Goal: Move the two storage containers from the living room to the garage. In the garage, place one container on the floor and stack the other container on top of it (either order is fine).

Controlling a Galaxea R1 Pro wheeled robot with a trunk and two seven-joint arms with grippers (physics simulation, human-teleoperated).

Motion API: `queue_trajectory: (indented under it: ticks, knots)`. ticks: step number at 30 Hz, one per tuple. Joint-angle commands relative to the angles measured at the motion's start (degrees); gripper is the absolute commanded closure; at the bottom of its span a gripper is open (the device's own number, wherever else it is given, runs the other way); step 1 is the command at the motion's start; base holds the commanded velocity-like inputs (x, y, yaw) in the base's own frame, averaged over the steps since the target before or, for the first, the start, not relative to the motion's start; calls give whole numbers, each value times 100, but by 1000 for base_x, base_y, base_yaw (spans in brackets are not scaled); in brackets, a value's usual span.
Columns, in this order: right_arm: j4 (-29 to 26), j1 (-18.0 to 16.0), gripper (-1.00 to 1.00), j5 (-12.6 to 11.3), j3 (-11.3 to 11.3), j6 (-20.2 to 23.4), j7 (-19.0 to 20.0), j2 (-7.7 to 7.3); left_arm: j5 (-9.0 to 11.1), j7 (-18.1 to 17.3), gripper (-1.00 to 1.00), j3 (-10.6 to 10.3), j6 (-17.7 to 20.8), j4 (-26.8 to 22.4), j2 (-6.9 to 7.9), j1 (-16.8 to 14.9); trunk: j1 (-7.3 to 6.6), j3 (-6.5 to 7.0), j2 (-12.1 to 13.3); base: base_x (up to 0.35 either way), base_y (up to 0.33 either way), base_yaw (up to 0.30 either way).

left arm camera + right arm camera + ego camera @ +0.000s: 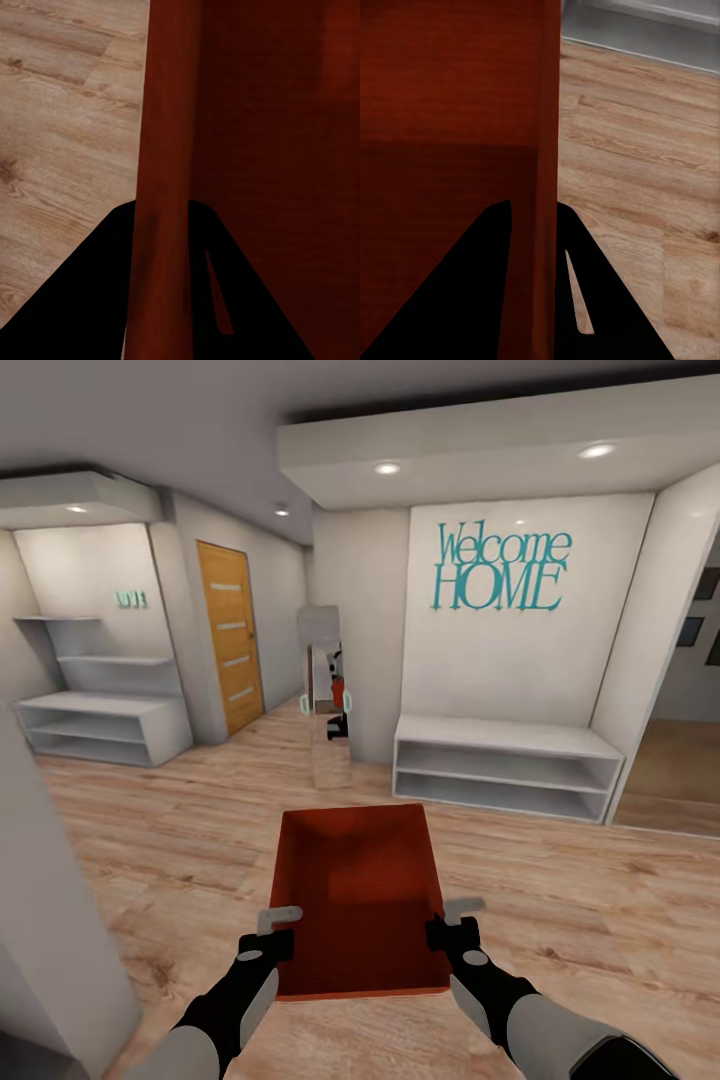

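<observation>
Setting: entry hall, light wood plank floor [150,840], white bench [505,765], wooden door [230,635]. Left gripper [272,930] and right gripper [452,922] each pinch a side wall of one storage container [355,895], carried above the floor. Judged light, stiff, thin-walled; opposite walls suit holding.

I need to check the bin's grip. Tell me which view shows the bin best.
Head view: the whole bin shows, held between left gripper and right gripper. Each wrist view gives just one side wall clamped between dark fingers.
</observation>
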Motion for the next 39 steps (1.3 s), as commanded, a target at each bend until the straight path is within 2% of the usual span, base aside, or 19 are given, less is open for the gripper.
queue_trajectory:
  ticks: [1,6,17,39]
  knots:
    - [-3,-5,100,-268,-244,5,2,2,-85,342,100,131,-32,-32,162,-3,4,-7,-5,323,0,0]
    - [1,-5,100,-268,-244,5,2,2,-85,344,100,131,-32,-37,162,-4,4,-7,-5,323,0,73]
    - [2,-5,100,-268,-244,5,2,2,-85,347,100,130,-32,-40,157,-3,4,-7,-5,323,0,213]
    - [-1,-5,100,-268,-244,7,2,2,-88,349,100,129,-32,-48,154,-3,4,-7,-5,323,0,11]
